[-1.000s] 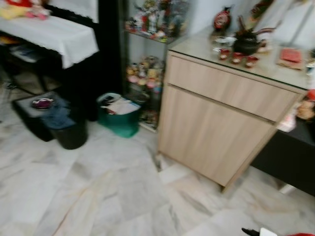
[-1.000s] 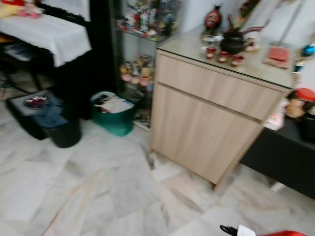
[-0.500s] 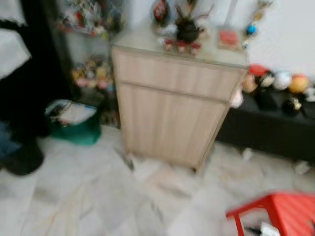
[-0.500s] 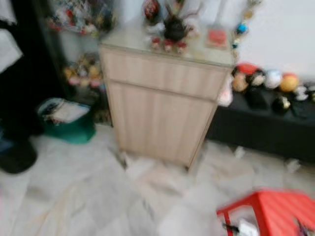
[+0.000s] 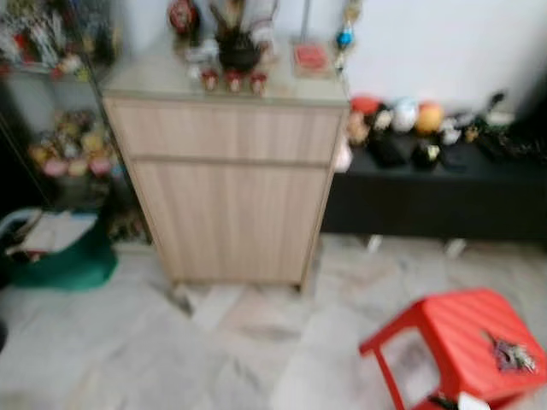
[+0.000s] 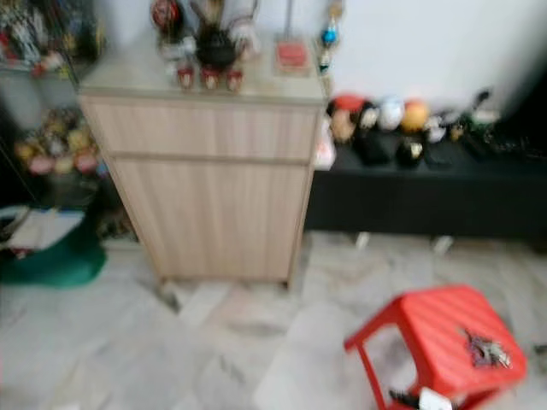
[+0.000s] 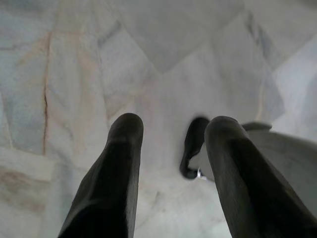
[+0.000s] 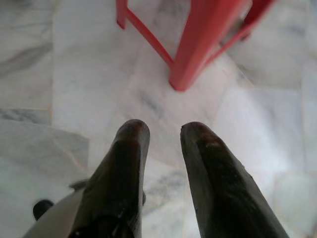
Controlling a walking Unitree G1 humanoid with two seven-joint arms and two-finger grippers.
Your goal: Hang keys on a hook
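Red plastic stool (image 5: 466,342) on marble floor (image 5: 171,359) carries the keys (image 5: 511,354), lying on its seat right of a wooden cabinet (image 5: 226,179). I see my left gripper (image 7: 173,130) and right gripper (image 8: 165,133) hanging over floor, jaws released, empty.

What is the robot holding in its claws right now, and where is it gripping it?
Nothing. The left gripper and right gripper are both open over the marble floor. The keys lie on the red stool, untouched.
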